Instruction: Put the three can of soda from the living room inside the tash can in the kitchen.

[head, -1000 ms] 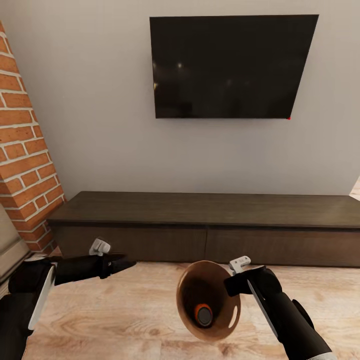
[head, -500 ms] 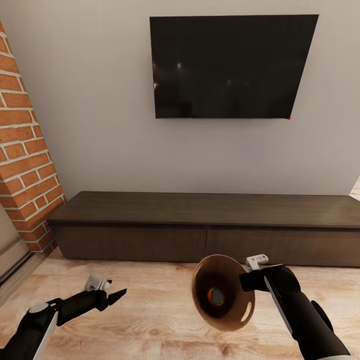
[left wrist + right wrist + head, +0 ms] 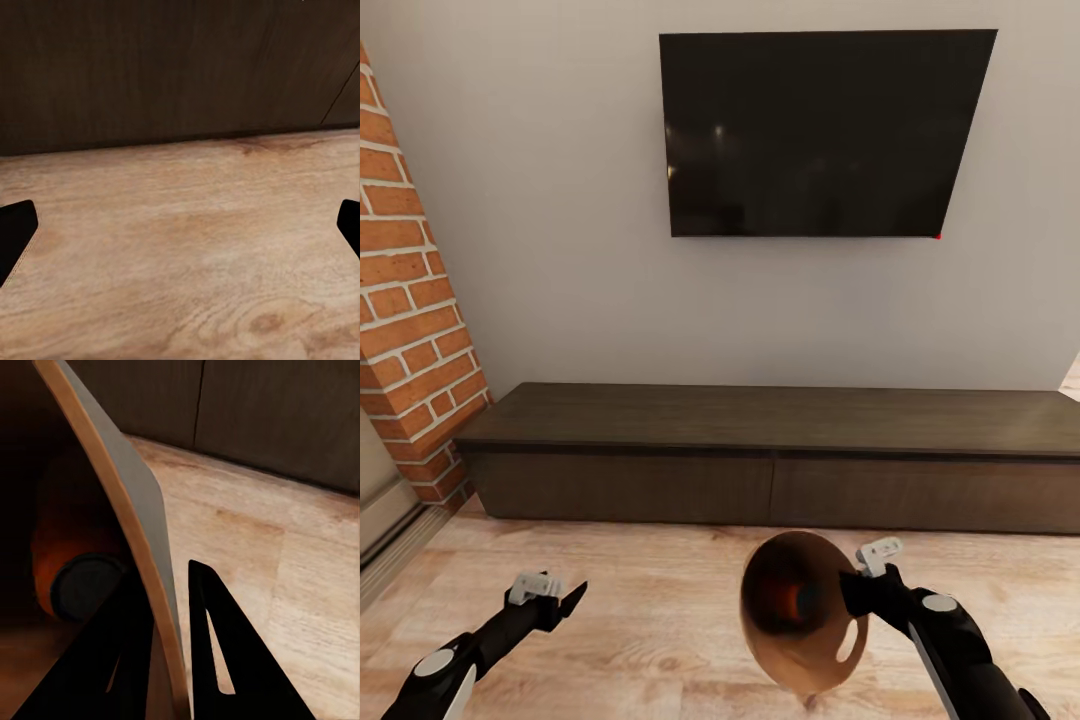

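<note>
- left gripper (image 3: 565, 603): low at the left of the head view, fingers spread, nothing between them; its wrist view shows just plank floor (image 3: 187, 255) and the dark front of the TV cabinet (image 3: 172, 67).
- trash can (image 3: 800, 620): carried off the floor right of centre, tipped so its mouth faces the camera; long axis near level. One orange soda can (image 3: 800, 598) sits deep inside. Other two cans not visible.
- right gripper (image 3: 852, 590): touching the bin's right rim, clearly the nearer arm. Right wrist view shows what the head view can't: fingers (image 3: 217, 660) pinch the rim wall (image 3: 135, 510), one inside, one outside; the can's dark end (image 3: 86, 585) lies just beside the inner finger.
- Judgement: with the mouth tipped this far the can could roll out; righting the bin matters before travel to the kitchen.
</note>
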Robot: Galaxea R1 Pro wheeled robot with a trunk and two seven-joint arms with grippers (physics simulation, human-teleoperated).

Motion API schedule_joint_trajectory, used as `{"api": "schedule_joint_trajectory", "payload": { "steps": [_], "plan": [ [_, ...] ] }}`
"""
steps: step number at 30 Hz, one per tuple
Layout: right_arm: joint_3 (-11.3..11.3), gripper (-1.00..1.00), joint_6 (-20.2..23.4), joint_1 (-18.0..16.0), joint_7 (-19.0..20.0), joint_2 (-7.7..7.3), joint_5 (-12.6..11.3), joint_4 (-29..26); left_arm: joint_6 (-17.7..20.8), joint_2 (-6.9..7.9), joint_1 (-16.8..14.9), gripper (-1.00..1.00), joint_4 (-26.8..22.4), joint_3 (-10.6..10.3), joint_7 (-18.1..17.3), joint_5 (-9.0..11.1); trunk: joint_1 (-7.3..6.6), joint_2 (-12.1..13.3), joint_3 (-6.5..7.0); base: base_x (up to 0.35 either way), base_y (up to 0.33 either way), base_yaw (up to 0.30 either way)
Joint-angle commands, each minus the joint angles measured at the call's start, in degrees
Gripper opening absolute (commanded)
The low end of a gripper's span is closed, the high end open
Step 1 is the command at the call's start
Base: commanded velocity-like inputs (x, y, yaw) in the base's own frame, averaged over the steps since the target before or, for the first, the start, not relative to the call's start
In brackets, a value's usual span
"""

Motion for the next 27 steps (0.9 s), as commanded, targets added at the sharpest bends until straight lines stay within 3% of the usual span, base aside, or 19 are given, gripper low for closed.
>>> {"api": "schedule_joint_trajectory", "payload": {
  "steps": [1, 4, 7, 9, 13, 22, 27],
  "plan": [
    [-0.02, -1.00, -1.48, 0.53, 0.14, 0.10, -0.49, -0.63, -0.30, 0.00, 0.00, 1.00, 0.08, 0.13, 0.50, 0.03, -0.01, -0.01, 0.01, 0.000, 0.000, 0.000],
    [-1.26, -1.00, -6.51, 1.29, 0.25, 0.17, -1.07, 2.36, -0.68, -0.19, 0.01, 1.00, 0.19, 0.29, 1.52, 0.02, -0.01, -0.01, 0.01, 0.000, 0.000, 0.000],
    [-6.03, -1.00, -15.61, 1.55, 0.29, 0.09, -3.19, 7.48, -0.85, -0.43, 0.01, 1.00, 1.57, 0.41, 1.79, 0.01, -0.01, -0.01, 0.01, -0.022, 0.010, 0.000],
    [-8.67, -1.00, -18.63, 1.61, 0.39, 0.02, -3.98, 9.31, -0.93, -0.49, 0.01, 1.00, 3.50, 0.46, 2.02, -0.09, -0.01, -0.01, 0.01, -0.167, 0.089, 0.000],
    [-10.34, -1.00, -20.66, 1.68, 0.47, -0.13, -4.52, 10.81, -1.47, -0.46, 0.01, 1.00, 4.73, 0.43, 2.71, -0.11, -0.01, -0.01, 0.01, -0.235, 0.110, 0.000],
    [-10.66, -1.00, -21.12, 1.69, 1.14, 0.02, -4.62, 11.17, -1.68, -0.54, 0.01, 1.00, 4.97, 0.41, 3.14, 0.17, -0.01, -0.01, 0.01, -0.056, 0.024, 0.000],
    [-10.67, -1.00, -21.16, 1.69, 1.53, 0.12, -4.62, 11.21, -1.69, -0.54, 0.01, 1.00, 5.05, 0.39, 3.24, -0.25, -0.33, 0.45, 1.07, -0.003, 0.001, 0.000]
  ]
}}
